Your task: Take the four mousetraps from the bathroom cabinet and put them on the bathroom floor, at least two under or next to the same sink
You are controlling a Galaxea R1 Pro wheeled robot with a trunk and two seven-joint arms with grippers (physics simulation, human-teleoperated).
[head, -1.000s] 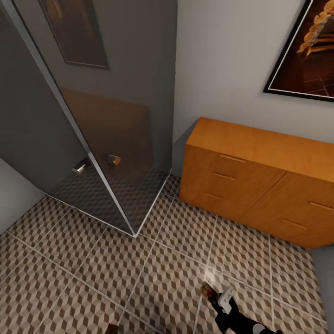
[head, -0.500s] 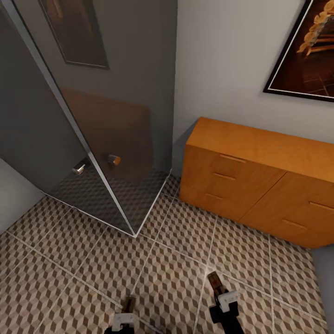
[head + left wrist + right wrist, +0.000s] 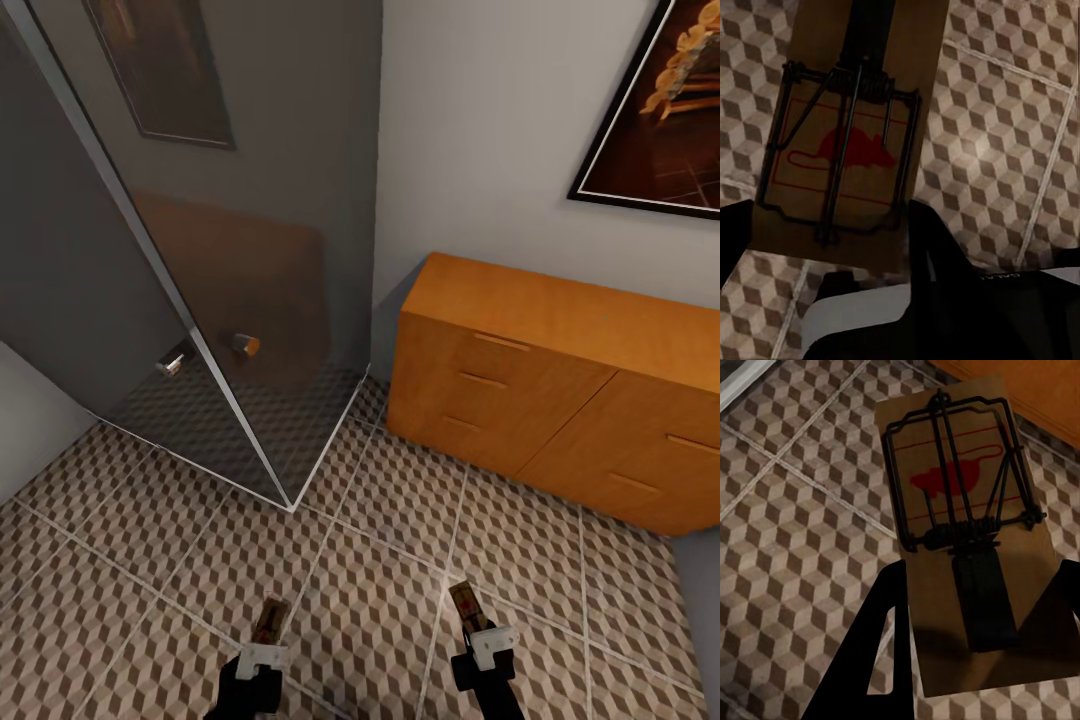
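Note:
Each of my grippers is shut on a mousetrap, a tan board with dark wire and a red mouse mark. The left gripper [image 3: 266, 630] holds one mousetrap [image 3: 268, 621] [image 3: 844, 142] above the cube-patterned bathroom floor [image 3: 180, 560], low in the head view. The right gripper [image 3: 468, 612] holds the other mousetrap [image 3: 465, 604] [image 3: 967, 532] over the floor [image 3: 802, 532]. The orange-brown cabinet [image 3: 560, 370] stands against the wall at the right, drawers closed. The bathroom sink is out of view.
A glass shower enclosure [image 3: 200, 260] with a metal corner post and knob [image 3: 243, 345] takes up the left and centre. A framed picture [image 3: 660, 110] hangs above the cabinet. Open tiled floor lies between the shower corner and the cabinet.
The left arm has risen into the head view from its lower edge, carrying a mousetrap forward; the right arm, already in view, has mainly turned its mousetrap. The left one was barely visible a second ago. The camera has not moved.

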